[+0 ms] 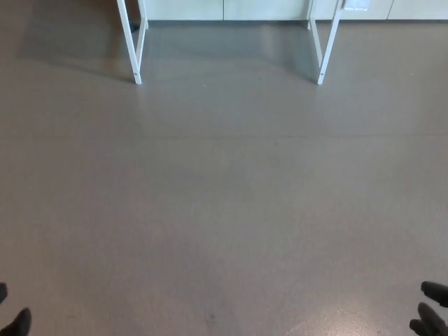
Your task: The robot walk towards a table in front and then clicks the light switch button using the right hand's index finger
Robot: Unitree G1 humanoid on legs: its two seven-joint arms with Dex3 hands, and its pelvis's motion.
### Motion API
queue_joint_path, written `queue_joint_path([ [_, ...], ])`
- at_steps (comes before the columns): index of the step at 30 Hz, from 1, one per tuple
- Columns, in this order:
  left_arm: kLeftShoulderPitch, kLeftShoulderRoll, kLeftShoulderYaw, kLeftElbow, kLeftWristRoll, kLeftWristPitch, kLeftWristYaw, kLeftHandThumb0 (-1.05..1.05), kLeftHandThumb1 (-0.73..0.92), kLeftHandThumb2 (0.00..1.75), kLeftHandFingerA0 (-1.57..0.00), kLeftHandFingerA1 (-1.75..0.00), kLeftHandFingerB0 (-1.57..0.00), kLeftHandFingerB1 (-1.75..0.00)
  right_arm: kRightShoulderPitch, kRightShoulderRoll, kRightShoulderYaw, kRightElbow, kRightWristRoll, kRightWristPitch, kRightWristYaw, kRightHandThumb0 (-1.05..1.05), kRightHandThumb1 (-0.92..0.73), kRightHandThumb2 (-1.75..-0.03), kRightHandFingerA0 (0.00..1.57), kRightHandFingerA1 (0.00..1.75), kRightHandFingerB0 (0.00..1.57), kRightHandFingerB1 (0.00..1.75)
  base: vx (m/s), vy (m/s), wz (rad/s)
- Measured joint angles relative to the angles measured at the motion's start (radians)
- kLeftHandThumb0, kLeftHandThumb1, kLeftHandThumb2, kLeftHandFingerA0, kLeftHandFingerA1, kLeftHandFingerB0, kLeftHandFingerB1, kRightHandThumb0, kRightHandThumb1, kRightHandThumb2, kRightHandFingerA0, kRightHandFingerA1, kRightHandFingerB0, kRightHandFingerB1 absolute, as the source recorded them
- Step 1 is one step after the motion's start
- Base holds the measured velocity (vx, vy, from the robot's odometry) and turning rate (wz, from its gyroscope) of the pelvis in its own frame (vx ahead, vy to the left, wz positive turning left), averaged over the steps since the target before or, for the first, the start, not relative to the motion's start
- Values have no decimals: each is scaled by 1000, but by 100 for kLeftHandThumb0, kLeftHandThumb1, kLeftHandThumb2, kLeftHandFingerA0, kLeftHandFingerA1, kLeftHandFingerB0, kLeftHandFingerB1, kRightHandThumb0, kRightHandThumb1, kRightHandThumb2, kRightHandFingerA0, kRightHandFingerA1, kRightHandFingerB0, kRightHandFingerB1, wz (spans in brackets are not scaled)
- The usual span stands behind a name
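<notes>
Floor [224,203] lies bare up to white table legs [137,70].

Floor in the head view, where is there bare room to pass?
The grey floor lies bare from the white table legs at the top down to the left robot hand and right robot hand at the bottom corners. Only the legs crowd.

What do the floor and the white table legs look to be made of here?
Floor: a smooth, faintly seamed grey-brown surface, possibly vinyl or sealed concrete; soft, dull reflections suggest a satin finish. Table legs: thin, straight white bars, probably painted or powder-coated metal, judging by their slimness and even colour, with small pale caps where they meet the floor. The tabletop is out of view.
</notes>
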Motion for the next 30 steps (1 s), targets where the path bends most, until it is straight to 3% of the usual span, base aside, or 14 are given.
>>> queue_joint_path([
  [7,137,-3,-5,-44,-35,33,-48,-36,72,72,-28,-47,-17,-39,131,14,-9,-4,31,-43,42,-50,-59,-58,71,49,57,43,0,0,0],
  [8,164,-2,-8,-36,-37,33,-58,-27,51,94,-26,-57,-9,-48,162,15,-9,-4,33,-50,47,-50,-60,-59,69,49,57,43,0,0,0],
  [9,187,-4,-9,-32,-38,32,-66,-27,51,94,-26,-57,-9,-48,188,16,-8,-3,35,-59,53,-50,-60,-59,69,49,57,43,0,0,0],
  [10,205,-5,-9,-31,-39,32,-72,-33,69,60,-32,-44,-20,-35,207,16,-8,-2,35,-65,58,-50,-61,-59,70,50,58,43,0,0,0],
  [13,256,-11,-16,-22,-39,20,-87,-38,63,71,-24,-45,-18,-40,265,17,-6,-1,36,-91,69,-49,-59,-58,67,49,54,42,0,0,0],
  [14,265,-11,-18,-19,-39,17,-91,-32,69,60,-29,-43,-19,-34,276,17,-4,3,36,-99,73,-48,-61,-57,70,48,56,41,0,0,0],
  [16,285,-13,-24,-10,-39,6,-102,-32,69,61,-32,-43,-21,-34,291,17,-1,31,36,-126,80,-48,-60,-58,67,48,54,42,0,0,0],
  [17,291,-15,-25,-8,-39,2,-104,-27,49,93,-28,-58,-11,-48,293,16,-1,45,35,-135,81,-47,-60,-58,70,49,55,42,0,0,0],
  [18,295,-15,-27,-1,-39,-4,-107,-31,68,60,-36,-45,-24,-35,296,16,-1,61,36,-145,82,-47,-59,-58,71,48,57,42,0,0,0],
  [26,297,-16,-36,33,-37,-29,-112,-34,70,61,-33,-44,-22,-35,296,10,5,129,32,-199,90,-53,-57,-58,68,50,56,43,32,-5,-4],
  [27,298,-16,-40,38,-37,-31,-115,-29,47,91,-28,-57,-13,-49,291,7,6,143,32,-211,90,-53,-57,-57,70,50,57,43,85,-12,21],
  [28,296,-14,-41,38,-37,-35,-117,-29,47,91,-28,-57,-13,-49,287,5,7,157,31,-220,90,-53,-57,-57,70,50,57,43,-157,-17,25],
  [29,296,-12,-40,37,-37,-38,-117,-35,68,62,-35,-44,-24,-36,282,5,10,169,30,-225,90,-53,-57,-57,70,50,57,42,-1,30,14],
  [30,294,-10,-40,36,-37,-43,-117,-34,68,61,-38,-45,-23,-35,279,3,12,179,30,-231,90,-52,-57,-58,71,50,55,42,-24,2,47],
])
